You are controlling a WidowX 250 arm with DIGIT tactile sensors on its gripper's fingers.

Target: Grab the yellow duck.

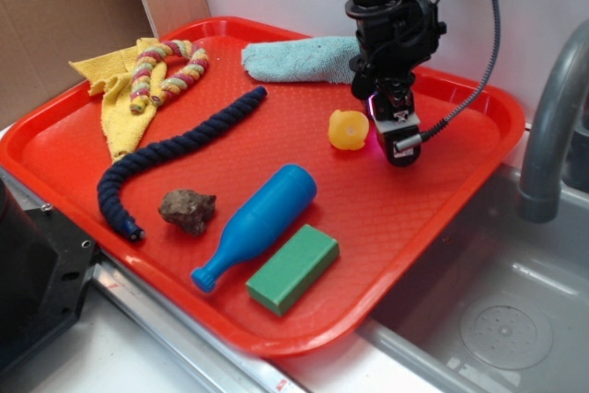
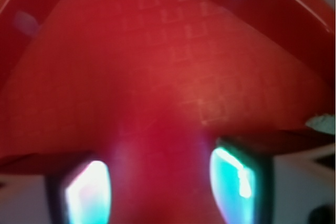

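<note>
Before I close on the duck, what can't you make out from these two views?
- Yellow duck: absent from the wrist view; only blurred red tray shows between the fingers.
- Gripper: exterior view leaves its opening, and any contact with the duck, unclear.
- Faucet: cut off by the exterior view's right edge.

Small glossy yellow duck (image 1: 349, 129) on the tray's far side

The hand (image 1: 394, 135) hangs low over the red tray (image 1: 460, 172), just right of the yellow duck (image 1: 349, 129). A blue bottle (image 1: 258, 224), green block (image 1: 293, 268) and dark rope (image 1: 184, 149) lie nearer the front.
</note>
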